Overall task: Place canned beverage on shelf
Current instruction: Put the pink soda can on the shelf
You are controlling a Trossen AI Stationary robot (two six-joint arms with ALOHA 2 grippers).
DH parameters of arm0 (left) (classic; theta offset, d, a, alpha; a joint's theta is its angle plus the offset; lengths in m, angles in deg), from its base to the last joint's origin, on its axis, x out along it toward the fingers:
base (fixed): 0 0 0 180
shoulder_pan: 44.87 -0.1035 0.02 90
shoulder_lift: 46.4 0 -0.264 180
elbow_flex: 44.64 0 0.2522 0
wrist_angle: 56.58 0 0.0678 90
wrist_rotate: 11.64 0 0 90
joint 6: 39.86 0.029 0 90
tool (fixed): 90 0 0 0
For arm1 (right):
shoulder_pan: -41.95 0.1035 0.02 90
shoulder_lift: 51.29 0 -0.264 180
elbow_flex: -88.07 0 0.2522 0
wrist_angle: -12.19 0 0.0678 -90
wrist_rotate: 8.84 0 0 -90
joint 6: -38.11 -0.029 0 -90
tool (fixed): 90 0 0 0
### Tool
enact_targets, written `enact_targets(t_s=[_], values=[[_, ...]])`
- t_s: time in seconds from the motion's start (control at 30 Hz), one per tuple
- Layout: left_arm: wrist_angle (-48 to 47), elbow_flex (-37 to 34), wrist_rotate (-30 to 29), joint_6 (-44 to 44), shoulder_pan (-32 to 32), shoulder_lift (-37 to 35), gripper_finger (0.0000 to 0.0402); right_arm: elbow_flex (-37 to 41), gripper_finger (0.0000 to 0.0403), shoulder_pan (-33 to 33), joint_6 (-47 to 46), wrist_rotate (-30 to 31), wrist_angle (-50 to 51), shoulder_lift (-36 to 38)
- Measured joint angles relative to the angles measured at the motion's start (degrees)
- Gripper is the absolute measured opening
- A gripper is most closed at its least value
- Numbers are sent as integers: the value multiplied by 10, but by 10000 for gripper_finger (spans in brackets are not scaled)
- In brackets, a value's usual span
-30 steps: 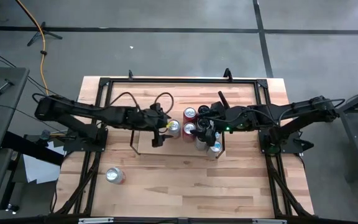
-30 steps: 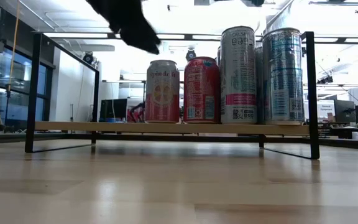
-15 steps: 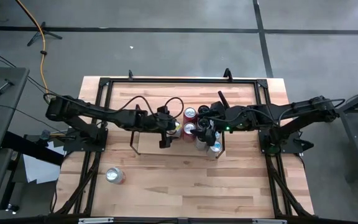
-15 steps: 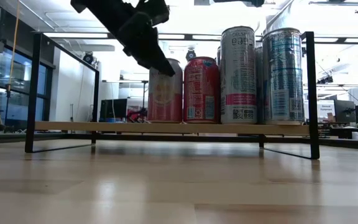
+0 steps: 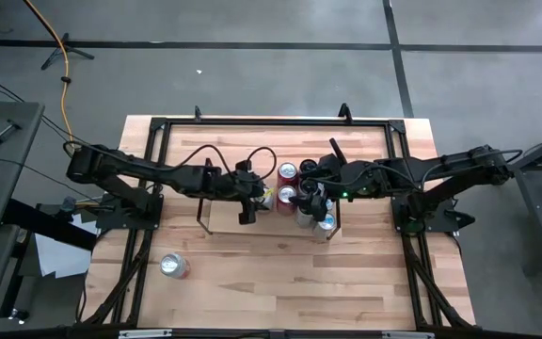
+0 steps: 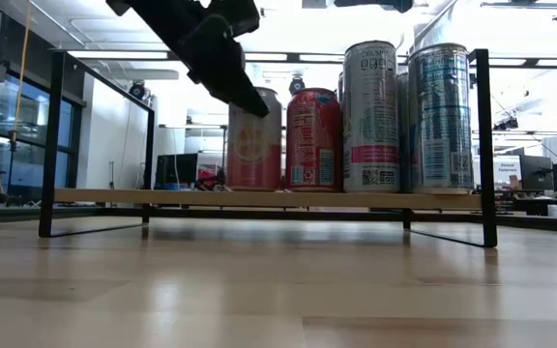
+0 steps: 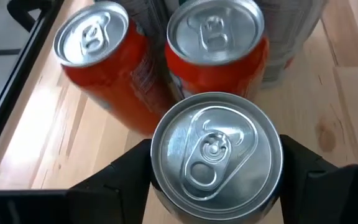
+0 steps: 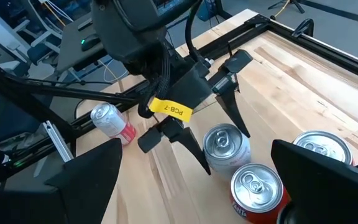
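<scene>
A pink canned beverage (image 6: 256, 145) stands upright on the shelf (image 6: 259, 198), a low light-wood board with black wire ends, to the left of a red can (image 6: 312, 140). My left gripper (image 5: 257, 198) slants down over it with one finger on each side of its silver top (image 7: 216, 152). My right gripper (image 5: 313, 193) hangs open above the cans at the shelf's right part, holding nothing. Its wide-apart fingers frame the right wrist view. My left gripper has the pink can's upper wall, just under the rim (image 7: 156, 163), between its two fingers (image 8: 194, 152). They come slanting down from the table's left side. The can stands upright with its base on the shelf board.
Two red cans (image 5: 288, 172) (image 5: 287, 195) and tall cans (image 5: 326, 224) crowd the shelf's right half; its left part (image 5: 219, 218) is bare board. One more can (image 5: 173, 266) stands on the tabletop near the left. Black rails (image 5: 271, 121) frame the table.
My left gripper has come down and toward the table's right edge, from above the shelf's left part to the pink can. Its fingers now stand at the can's sides. The can has stayed in place on the shelf.
</scene>
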Motion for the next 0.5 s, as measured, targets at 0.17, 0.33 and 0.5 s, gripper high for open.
enact_targets(t_s=[0.17,0.33,0.5], values=[[-33,0,26,34,-2,-21,208,0,399,0,3,0,2,0],[-109,0,93,101,-1,-79,208,0,399,0,3,0,5,0],[-207,0,153,201,-1,-127,208,0,399,0,3,0,4,0]])
